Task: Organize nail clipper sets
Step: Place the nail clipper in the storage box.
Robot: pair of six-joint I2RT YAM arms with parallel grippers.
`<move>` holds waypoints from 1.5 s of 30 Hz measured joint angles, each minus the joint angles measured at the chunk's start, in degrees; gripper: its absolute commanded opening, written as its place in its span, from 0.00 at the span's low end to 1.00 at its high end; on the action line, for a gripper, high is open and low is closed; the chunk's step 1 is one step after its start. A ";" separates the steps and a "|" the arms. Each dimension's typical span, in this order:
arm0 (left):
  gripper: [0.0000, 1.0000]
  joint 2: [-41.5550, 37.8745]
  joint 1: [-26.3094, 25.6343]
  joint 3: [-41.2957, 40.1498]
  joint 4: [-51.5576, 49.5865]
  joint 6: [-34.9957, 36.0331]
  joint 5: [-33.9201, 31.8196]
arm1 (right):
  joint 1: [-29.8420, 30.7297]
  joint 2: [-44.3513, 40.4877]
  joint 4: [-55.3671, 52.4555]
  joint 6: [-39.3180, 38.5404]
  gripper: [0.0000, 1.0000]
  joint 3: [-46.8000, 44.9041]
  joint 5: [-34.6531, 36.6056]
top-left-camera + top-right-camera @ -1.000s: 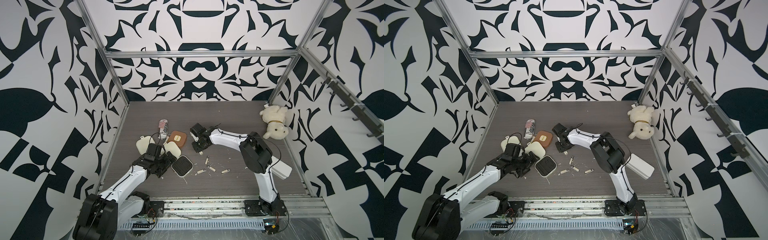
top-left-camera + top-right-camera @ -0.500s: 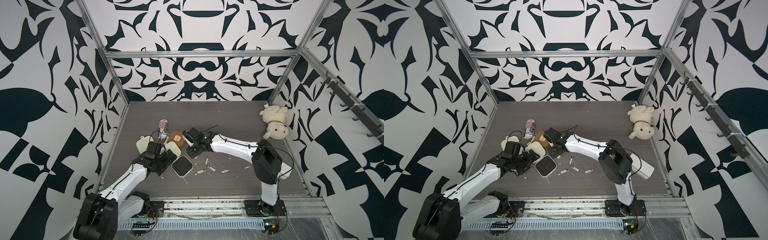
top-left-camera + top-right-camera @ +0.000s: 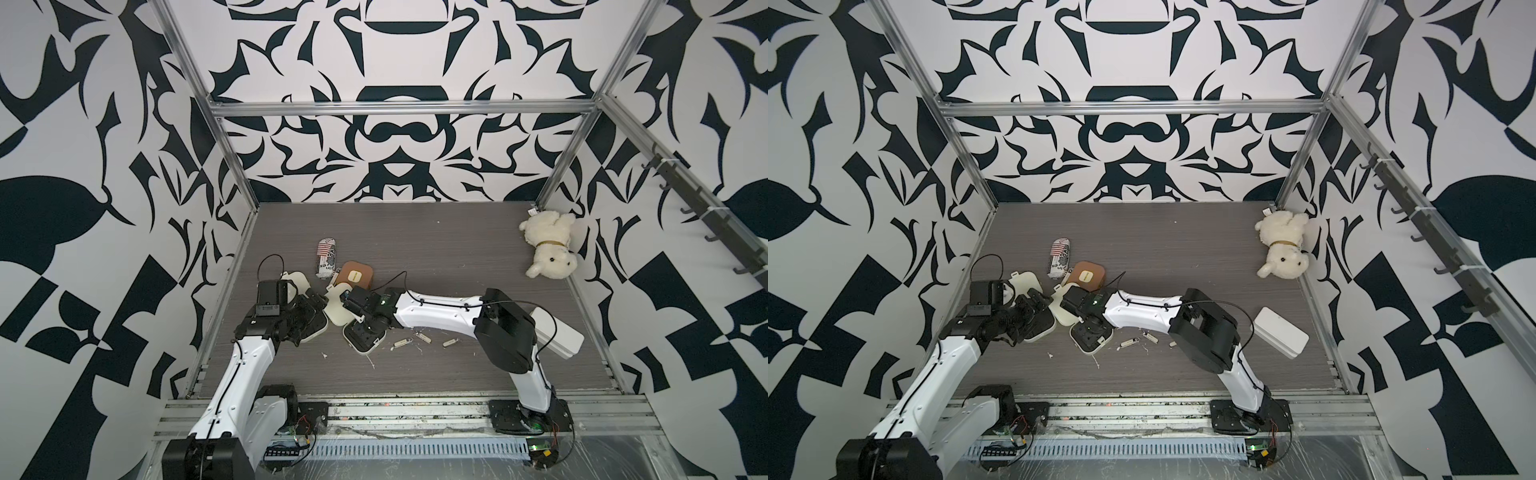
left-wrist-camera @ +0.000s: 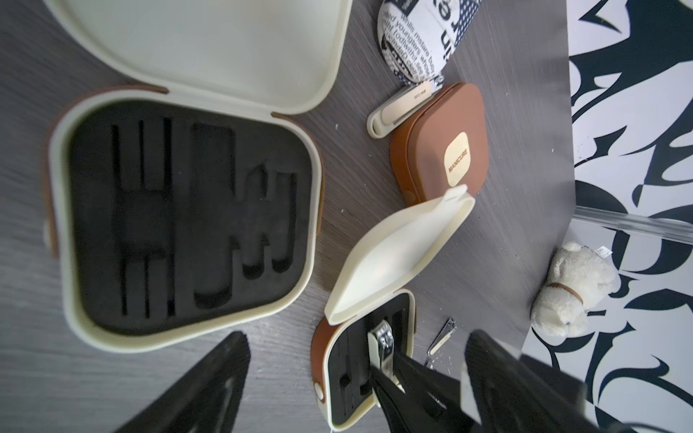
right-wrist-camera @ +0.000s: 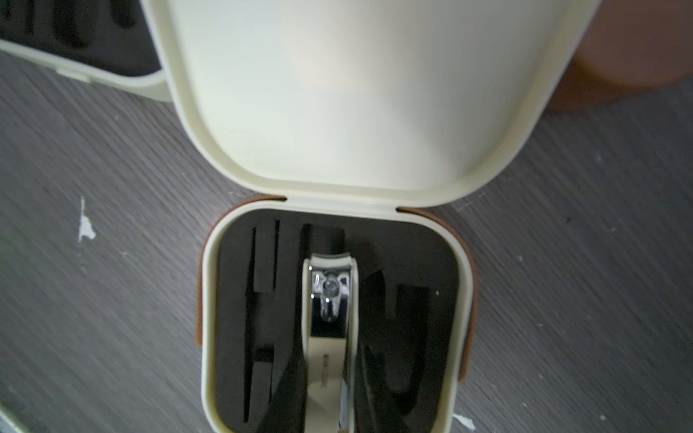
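At table, right gripper point(image 5: 330, 405) clamped on cream-handled nail clipper point(image 5: 330, 300). Steel head over black insert point(image 5: 405, 318) of open case point(image 5: 208, 300), lid raised. Whether it sits in slot, cannot tell. Alongside, left gripper point(image 3: 311, 316) spread wide, holding nothing, by second open case point(image 4: 60, 210), black slots showing. Behind raised lid, closed brown case point(image 4: 423, 150); another clipper point(image 4: 397, 108) between it and crushed can point(image 4: 416, 41). Several small clippers point(image 4: 442, 337) loose on table point(image 3: 415, 249). White plush dog point(image 4: 573, 288) in far corner.

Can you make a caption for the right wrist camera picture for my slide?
Right gripper pinches a cream nail clipper over the black insert of an open cream case.
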 measured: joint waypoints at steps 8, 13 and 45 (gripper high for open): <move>0.94 0.00 0.04 0.00 -0.35 0.55 1.46 | 0.00 0.42 0.28 0.28 0.06 1.22 -0.02; 0.94 0.00 0.09 -0.02 -0.35 0.68 1.77 | 0.02 0.42 0.44 1.40 0.05 1.22 -0.09; 0.94 0.02 0.09 -0.66 -0.33 0.72 2.32 | 0.28 1.11 2.12 3.02 0.04 0.35 -0.42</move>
